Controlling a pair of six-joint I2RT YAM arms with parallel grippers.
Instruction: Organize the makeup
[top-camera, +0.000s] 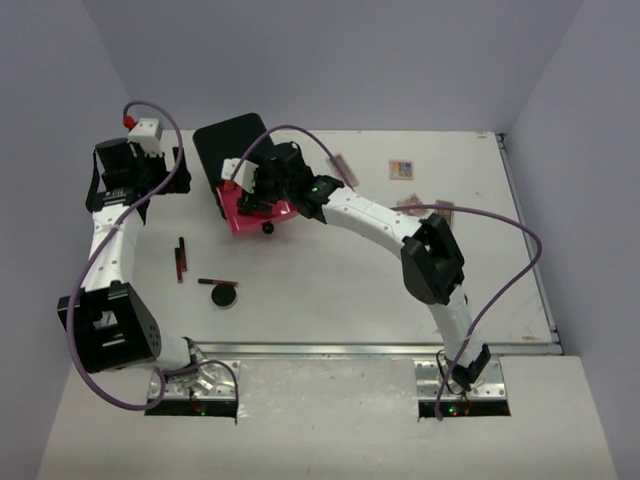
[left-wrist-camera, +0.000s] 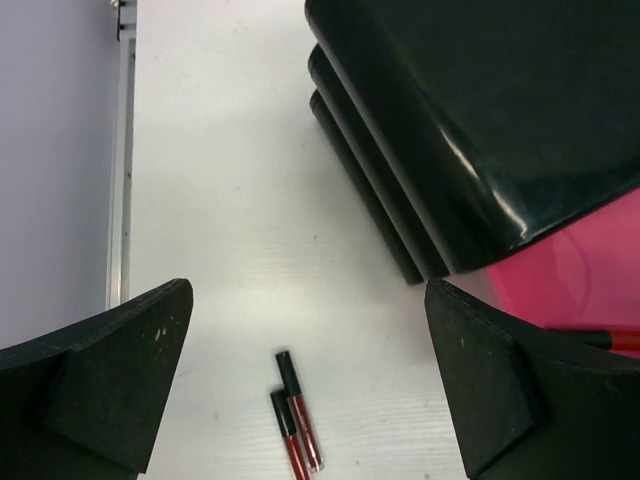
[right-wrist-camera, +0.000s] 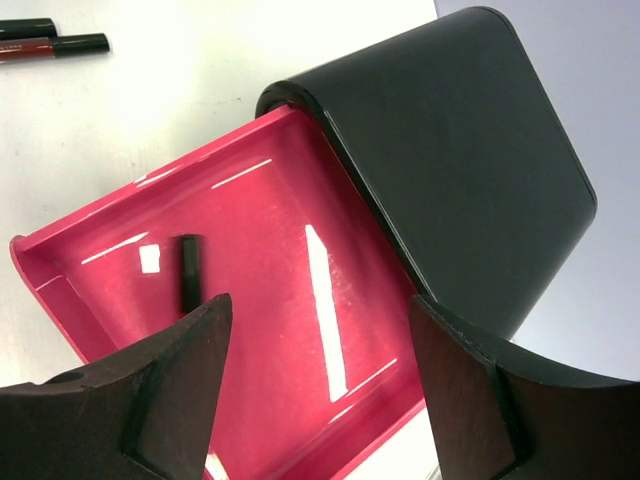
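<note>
round compact (top-camera: 223, 296) and red stick (top-camera: 217, 282) nearest you, loose on table (top-camera: 350, 290). two more sticks (top-camera: 180, 260) just beyond, loose. left gripper (left-wrist-camera: 308, 290) beside black chest (left-wrist-camera: 480, 110), spread wide, empty. right gripper (right-wrist-camera: 320, 300) over pulled-out pink drawer (right-wrist-camera: 300, 250), spread wide, empty; one dark-capped stick (right-wrist-camera: 188, 270) inside, blurred. palettes (top-camera: 401, 169) far right, unsorted, some cut by arm (top-camera: 380, 225). your job looks barely begun; rest of drawer hidden behind fingers (right-wrist-camera: 150, 400).

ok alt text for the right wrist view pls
A glossy pink drawer stands pulled out of a black chest, with a small dark stick lying in it, partly hidden by the right arm's open fingers in the foreground. Two red tubes with black caps lie on the white table at the top left.
</note>
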